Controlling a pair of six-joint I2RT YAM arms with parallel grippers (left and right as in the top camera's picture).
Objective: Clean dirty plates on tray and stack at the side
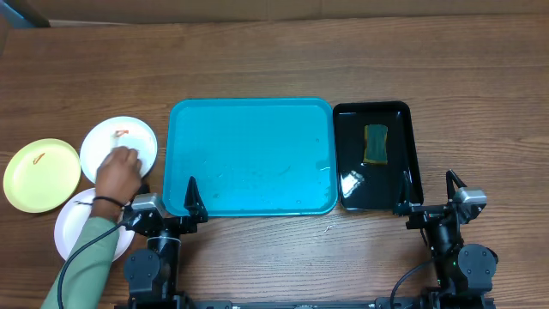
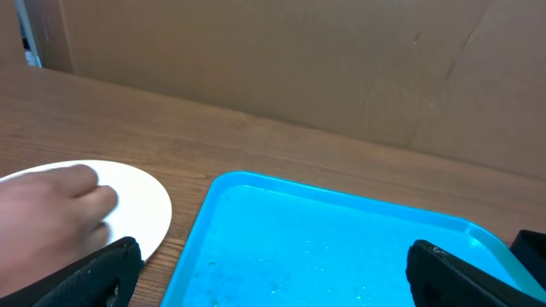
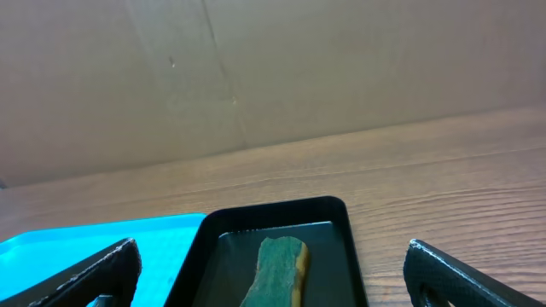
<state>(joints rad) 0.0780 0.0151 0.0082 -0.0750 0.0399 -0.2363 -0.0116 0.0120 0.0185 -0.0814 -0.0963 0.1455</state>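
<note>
The turquoise tray [image 1: 249, 154] lies at the table's centre with nothing on it. Three plates sit left of it on the wood: a white one [image 1: 124, 137] with an orange smear, a pale yellow one [image 1: 39, 174] with a smear, and a second white one [image 1: 70, 233] partly under a person's sleeve. A person's hand [image 1: 118, 172] rests on the first white plate [image 2: 145, 200]. My left gripper [image 1: 167, 196] stands open at the tray's near left corner [image 2: 341, 247], holding nothing. My right gripper [image 1: 427, 190] is open at the black tray's near end.
A glossy black tray [image 1: 403, 163] holding a green and yellow sponge [image 1: 376, 142] lies right of the turquoise tray. In the right wrist view the sponge [image 3: 277, 269] lies between my open fingers' line of sight. A cardboard wall stands behind the table.
</note>
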